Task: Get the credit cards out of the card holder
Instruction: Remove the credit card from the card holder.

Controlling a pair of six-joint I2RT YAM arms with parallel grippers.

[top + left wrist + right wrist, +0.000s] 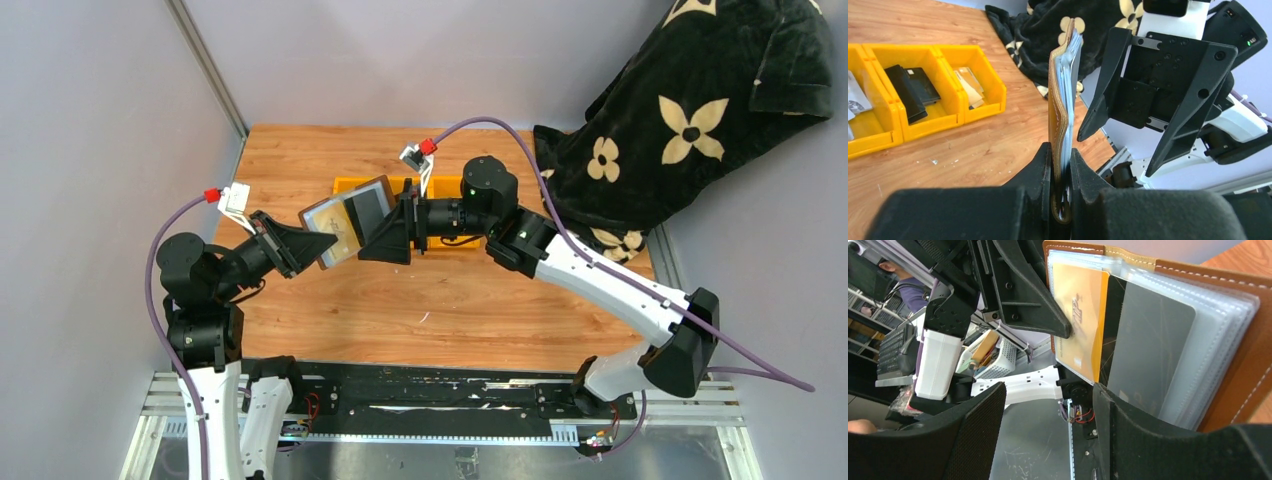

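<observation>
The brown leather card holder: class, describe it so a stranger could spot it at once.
Start at the wooden table. In the air above its middle is the brown leather card holder, clamped at one edge by the left tool. Unlike the yellow plastic bins behind it, it is open, showing cards in clear sleeves.

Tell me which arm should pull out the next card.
Right. The left gripper is shut on the card holder at its edge, holding it up, so it is occupied. The right gripper is open and faces the exposed credit cards.
</observation>
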